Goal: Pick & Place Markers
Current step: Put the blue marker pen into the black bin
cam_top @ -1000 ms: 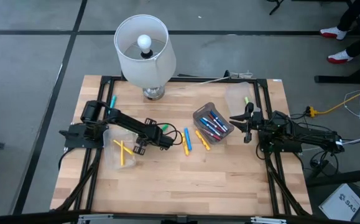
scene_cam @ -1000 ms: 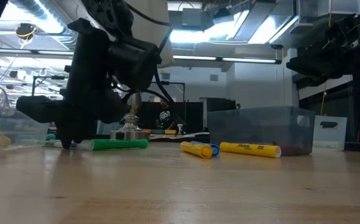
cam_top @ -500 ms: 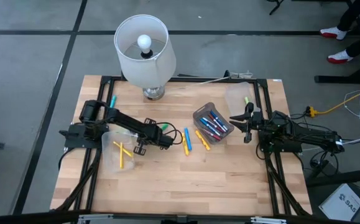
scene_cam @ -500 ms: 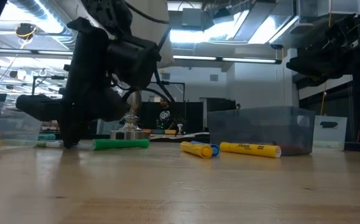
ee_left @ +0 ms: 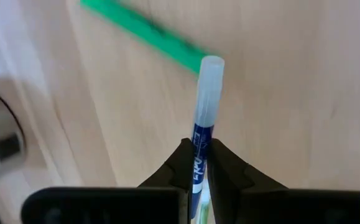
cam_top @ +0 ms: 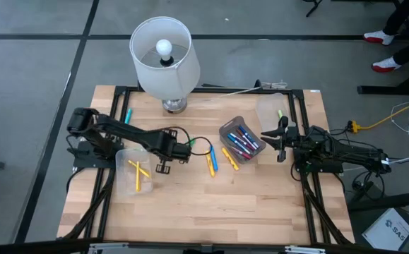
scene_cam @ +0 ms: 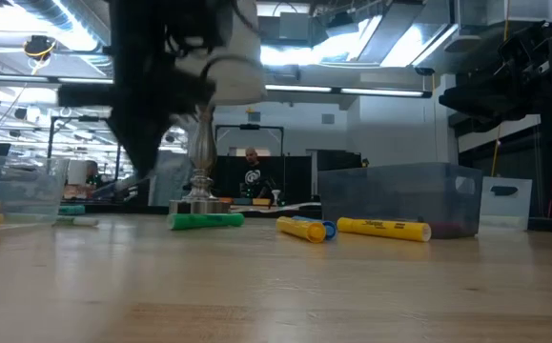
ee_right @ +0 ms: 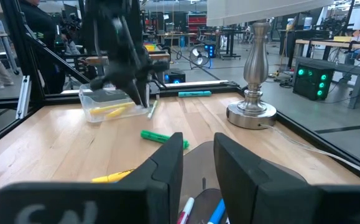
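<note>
My left gripper (cam_top: 178,151) (ee_left: 196,163) hangs over the table's middle, pointing down, shut on a blue marker with a pale cap (ee_left: 209,68). A green marker (cam_top: 188,143) (scene_cam: 206,220) lies flat on the wood just beyond it. Two yellow markers lie in the clear left bin (cam_top: 135,173). Several red and blue markers fill the middle bin (cam_top: 241,139). A blue marker (cam_top: 212,158) and a yellow one (cam_top: 229,156) lie beside that bin. My right gripper (cam_top: 280,138) (ee_right: 198,155) waits open at the middle bin's right side. My left gripper pinches the blue marker's barrel (ee_left: 200,155) between its two fingers, coming from above. The fingers lie along the marker, and the capped end sticks out past the fingertips. The marker (ee_right: 152,111) is lifted clear of the table and hangs slanting below the fingers.
A lamp (cam_top: 163,53) stands at the far edge on a metal base (ee_right: 250,112). A second clear bin (cam_top: 269,109) with a green marker sits far right. A teal marker (cam_top: 127,115) lies far left. Bare wood runs along the near edge.
My left gripper has risen from the table and taken the blue marker up with it, so the marker now hangs clear. The arm's elbow has risen and drawn back toward the table's left. The green marker has slid a little toward the table's right.
</note>
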